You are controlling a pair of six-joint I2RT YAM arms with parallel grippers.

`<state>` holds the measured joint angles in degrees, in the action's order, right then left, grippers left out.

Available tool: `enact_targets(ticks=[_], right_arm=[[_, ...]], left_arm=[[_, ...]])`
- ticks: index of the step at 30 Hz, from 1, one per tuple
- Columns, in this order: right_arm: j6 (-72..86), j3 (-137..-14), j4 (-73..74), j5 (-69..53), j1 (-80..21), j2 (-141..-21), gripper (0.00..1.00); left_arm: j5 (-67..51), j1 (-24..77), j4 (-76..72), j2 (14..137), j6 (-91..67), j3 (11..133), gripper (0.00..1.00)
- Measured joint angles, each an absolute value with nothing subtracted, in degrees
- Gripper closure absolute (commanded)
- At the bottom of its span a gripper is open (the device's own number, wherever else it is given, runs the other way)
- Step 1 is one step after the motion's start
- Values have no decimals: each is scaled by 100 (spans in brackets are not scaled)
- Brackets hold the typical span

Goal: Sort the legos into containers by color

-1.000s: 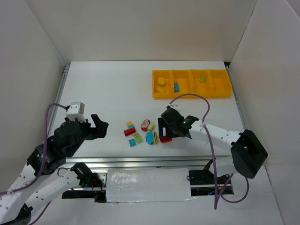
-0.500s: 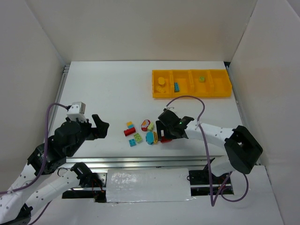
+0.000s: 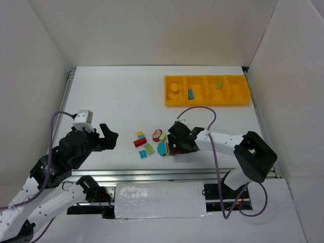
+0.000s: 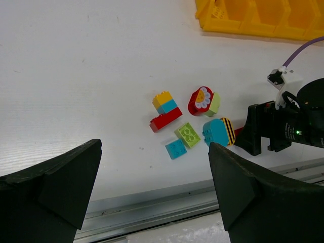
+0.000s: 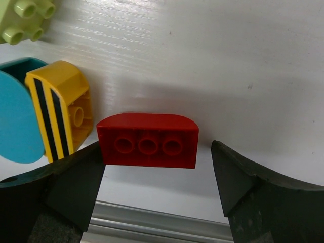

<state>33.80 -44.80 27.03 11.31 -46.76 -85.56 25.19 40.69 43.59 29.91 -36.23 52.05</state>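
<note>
- Stillness at 8 o'clock of the table: the left gripper hangs with its jaws spread wide and empty, just as it did a second ago, well apart from every brick.
- Near 6 o'clock lie the loose legos, and none has shifted.
  - A red-blue-yellow stack sits at the cluster's 9 o'clock.
  - A red flower piece touches a light-green brick at its 12 o'clock.
  - A blue-and-yellow striped piece sits at its 3 o'clock.
- At the striped piece's 3 o'clock, just beside it, sits the red brick, three round sockets facing the wrist camera.
  - The right gripper has come down over the last second, and its jaws have drawn in from a wider spread.
  - They now straddle the brick. The finger on that view's left looks about to touch its end, and the other shows a clear gap.
  - The jaws are still apart, so nothing is held yet.
  - This reads as the closing stage of a pick. The striped piece is close enough to that near finger that it could get nudged.
- At 1 o'clock the yellow tray is unchanged.
  - It holds a yellow brick in its leftmost compartment, a blue brick in the second and a green brick in the third.
  - The rightmost compartment is bare, so it is probably where red belongs.
</note>
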Motion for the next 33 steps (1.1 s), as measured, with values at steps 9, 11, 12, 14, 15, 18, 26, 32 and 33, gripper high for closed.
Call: enact_targets(ticks=[9,11,12,14,15,18,26,32,33], right_arm=[[3402,-4574,2773,1221,-4681,-8722,52],[3402,-4574,2775,1219,-4678,-8705,56],[3400,-4574,2770,1219,-4678,-8680,57],[3382,-4591,2779,1223,-4661,-8611,59],[3356,-4626,2799,1208,-4615,-8569,59],[3280,-4858,2825,1127,-4263,-8436,60],[3105,-6270,2735,989,-1881,-8318,58],[3474,-7791,2475,1293,-301,-9459,59],[3551,-8114,2508,1337,-126,-9797,61]], left_arm=[[2515,4069,4327,2978,-3621,5137,1],[2504,4069,4324,2978,-3621,5131,0],[2499,4071,4322,2978,-3621,5131,0],[2495,4071,4324,2978,-3621,5131,0],[2495,4071,4324,2978,-3621,5131,0],[2495,4082,4324,2974,-3621,5131,0],[2506,4134,4327,2860,-3623,5131,0],[2508,4200,4329,2808,-3623,5131,1],[2515,4211,4329,2790,-3623,5131,0]])
